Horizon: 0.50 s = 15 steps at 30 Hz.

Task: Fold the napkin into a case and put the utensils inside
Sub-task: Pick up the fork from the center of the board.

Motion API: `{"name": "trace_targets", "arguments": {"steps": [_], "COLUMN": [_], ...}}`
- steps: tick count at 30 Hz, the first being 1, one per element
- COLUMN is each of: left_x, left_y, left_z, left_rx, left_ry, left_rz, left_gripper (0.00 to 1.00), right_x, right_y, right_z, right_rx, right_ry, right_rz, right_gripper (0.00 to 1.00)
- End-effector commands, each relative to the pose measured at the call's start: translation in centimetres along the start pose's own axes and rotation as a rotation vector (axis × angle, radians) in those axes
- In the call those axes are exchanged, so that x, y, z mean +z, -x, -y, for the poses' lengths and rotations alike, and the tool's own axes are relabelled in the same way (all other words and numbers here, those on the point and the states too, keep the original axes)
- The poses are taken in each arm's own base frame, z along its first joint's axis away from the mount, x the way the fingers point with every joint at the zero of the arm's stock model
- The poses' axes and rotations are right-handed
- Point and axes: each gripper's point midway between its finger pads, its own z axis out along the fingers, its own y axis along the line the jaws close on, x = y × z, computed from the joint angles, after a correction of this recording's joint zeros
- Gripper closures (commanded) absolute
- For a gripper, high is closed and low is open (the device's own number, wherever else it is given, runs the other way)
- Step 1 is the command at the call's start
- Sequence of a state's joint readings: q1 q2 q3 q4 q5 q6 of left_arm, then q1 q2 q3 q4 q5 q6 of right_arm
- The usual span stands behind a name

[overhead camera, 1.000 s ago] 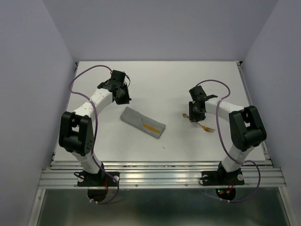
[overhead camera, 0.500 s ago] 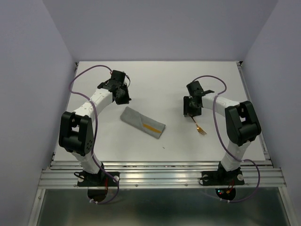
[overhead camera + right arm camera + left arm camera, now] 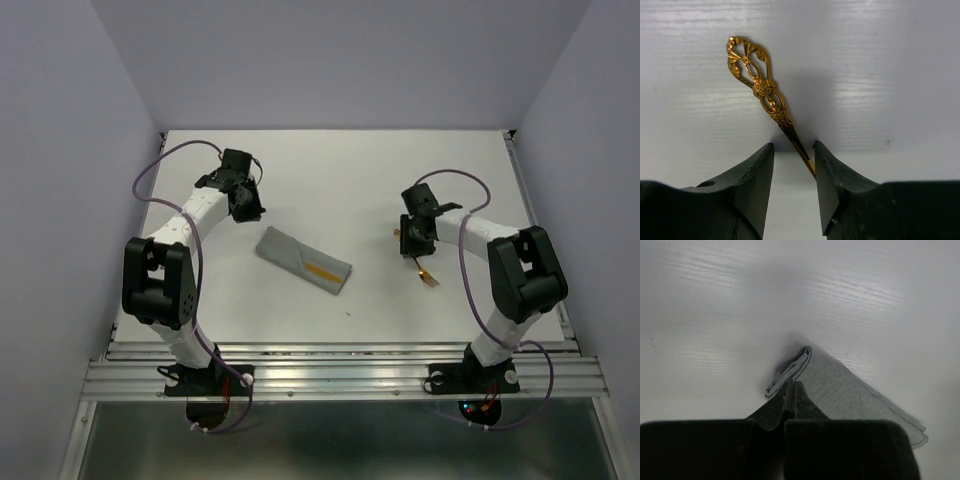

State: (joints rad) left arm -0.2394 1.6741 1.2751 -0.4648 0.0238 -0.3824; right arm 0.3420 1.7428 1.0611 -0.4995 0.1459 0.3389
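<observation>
The grey napkin (image 3: 300,258), folded into a narrow case, lies flat at mid-table. One golden utensil (image 3: 322,271) shows near its right end. The golden fork (image 3: 426,273) lies on the table to the right. Its ornate handle (image 3: 757,80) runs between the parted fingers of my right gripper (image 3: 794,147) and touches the right finger (image 3: 827,165). In the top view my right gripper (image 3: 410,240) stands over the handle end. My left gripper (image 3: 250,212) is shut and empty, up-left of the case. Its closed tips (image 3: 792,386) hang over the case's folded corner (image 3: 790,370).
The white table (image 3: 350,180) has walls at the back and both sides. A metal rail (image 3: 340,372) runs along the near edge, by the arm bases. A small dark speck (image 3: 348,314) lies in front of the case.
My left gripper has drawn back to the left, away from the case. My right gripper shifted and came back over the fork's handle, and the fork turned to point more steeply toward the near edge.
</observation>
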Motion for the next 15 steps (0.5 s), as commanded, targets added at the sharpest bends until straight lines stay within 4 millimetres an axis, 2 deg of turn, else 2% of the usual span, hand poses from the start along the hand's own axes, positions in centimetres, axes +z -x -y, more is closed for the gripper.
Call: {"name": "trace_targets", "arguments": {"steps": [1,5,7,8,10,11,15], "left_x": [-1.3,-1.1,-1.0,-0.8,-0.6,-0.4,-0.6], "left_y": [0.2,0.3,0.4,0.3,0.2,0.1,0.2], "left_z": [-0.7,-0.7,-0.5,-0.4,-0.2,-0.2,-0.2], "left_rx": [0.017,0.012,0.006,0.006,0.003,0.004,0.001], "left_ry": [0.009,0.008,-0.002,-0.009,-0.016,-0.018,-0.015], "left_rz": [0.023,0.025,0.028,0.025,0.021,0.012,0.018], "left_gripper": [1.0,1.0,1.0,1.0,1.0,1.0,1.0], "right_x": [-0.4,-0.6,-0.7,-0.7,-0.5,-0.3,-0.4], "right_y": [-4.2,-5.3,-5.8,-5.6,-5.1,-5.1,-4.8], "right_z": [2.0,2.6,2.6,2.2,1.9,1.8,1.2], "right_rx": [0.007,0.004,-0.003,-0.007,-0.016,-0.02,-0.026], "right_ry": [-0.077,-0.095,-0.084,-0.061,-0.046,-0.047,-0.017], "right_rz": [-0.109,-0.13,-0.14,-0.137,-0.123,-0.127,-0.135], "right_gripper": [0.56,0.58,0.66,0.75,0.82,0.9,0.99]}}
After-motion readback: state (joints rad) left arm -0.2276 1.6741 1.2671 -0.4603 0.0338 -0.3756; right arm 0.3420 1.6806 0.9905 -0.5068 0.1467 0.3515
